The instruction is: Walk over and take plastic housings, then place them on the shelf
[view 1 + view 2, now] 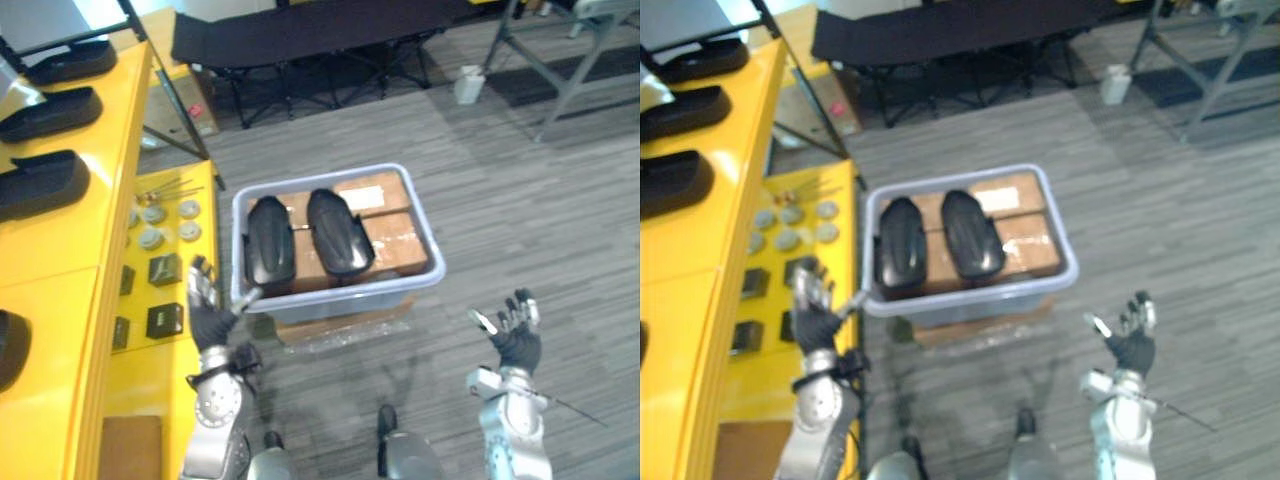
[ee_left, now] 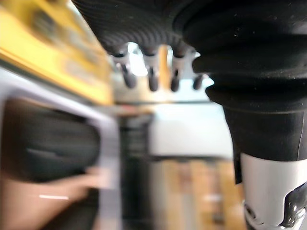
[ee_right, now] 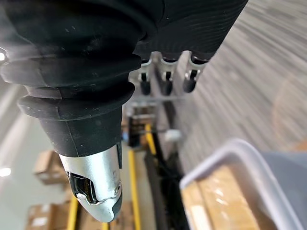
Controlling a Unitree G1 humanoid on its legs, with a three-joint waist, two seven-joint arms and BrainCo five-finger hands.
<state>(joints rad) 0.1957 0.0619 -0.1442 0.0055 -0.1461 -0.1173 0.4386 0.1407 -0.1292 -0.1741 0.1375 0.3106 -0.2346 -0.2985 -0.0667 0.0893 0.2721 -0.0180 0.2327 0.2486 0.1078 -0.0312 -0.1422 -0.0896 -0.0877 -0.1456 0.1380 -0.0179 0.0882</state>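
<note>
Two black plastic housings (image 1: 270, 241) (image 1: 339, 231) lie side by side on brown cardboard boxes inside a pale grey bin (image 1: 400, 283) on the floor ahead. My left hand (image 1: 209, 312) is raised, open and empty, by the bin's near left corner. My right hand (image 1: 516, 332) is raised, open and empty, to the right of the bin, over the floor. More black housings (image 1: 40, 184) (image 1: 50, 112) lie on the yellow shelf (image 1: 60, 250) at the left.
The yellow shelf's lower level (image 1: 165, 330) holds small black boxes (image 1: 164, 320) and round metal parts (image 1: 150, 238). A black folding cot (image 1: 300, 40) stands behind the bin, a white container (image 1: 468, 85) and a grey metal frame (image 1: 570, 70) at the back right.
</note>
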